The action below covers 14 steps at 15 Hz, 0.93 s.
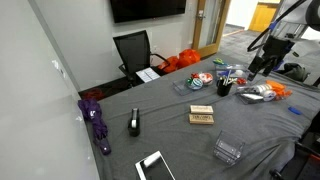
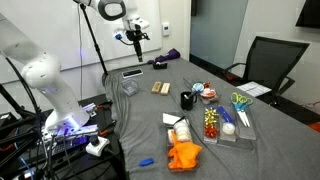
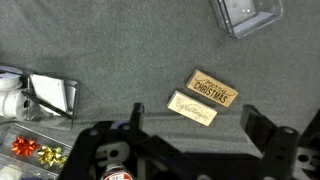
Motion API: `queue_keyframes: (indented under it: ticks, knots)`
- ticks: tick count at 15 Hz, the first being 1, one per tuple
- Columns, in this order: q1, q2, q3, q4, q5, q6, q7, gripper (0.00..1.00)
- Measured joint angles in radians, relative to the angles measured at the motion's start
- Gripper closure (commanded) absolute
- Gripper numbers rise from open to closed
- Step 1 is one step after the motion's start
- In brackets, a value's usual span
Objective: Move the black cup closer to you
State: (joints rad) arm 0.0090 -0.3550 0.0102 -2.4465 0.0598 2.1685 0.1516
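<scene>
Hovering spread wide over the grey desk (image 1: pixel 170 135), end effector (image 3: pixel 195 118) well apart from black cup (image 2: pixel 187 99), bare cloth beside it, trays (image 2: pixel 225 128) near one edge, office chair (image 1: pixel 133 50) beyond.

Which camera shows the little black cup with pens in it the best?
An exterior view shows the small black cylindrical cup best: it stands unblocked on the grey cloth. In an exterior view from farther off, the cup looks small but easy to make out. The wrist view misses it.
</scene>
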Motion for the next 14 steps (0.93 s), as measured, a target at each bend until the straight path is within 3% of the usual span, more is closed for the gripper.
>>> queue_keyframes:
  ticks: [9,14]
  knots:
    - [0.009,0.096,0.013,0.116,0.093,0.003,0.115,0.0]
    - [0.009,0.098,0.014,0.119,0.093,0.003,0.117,0.0]
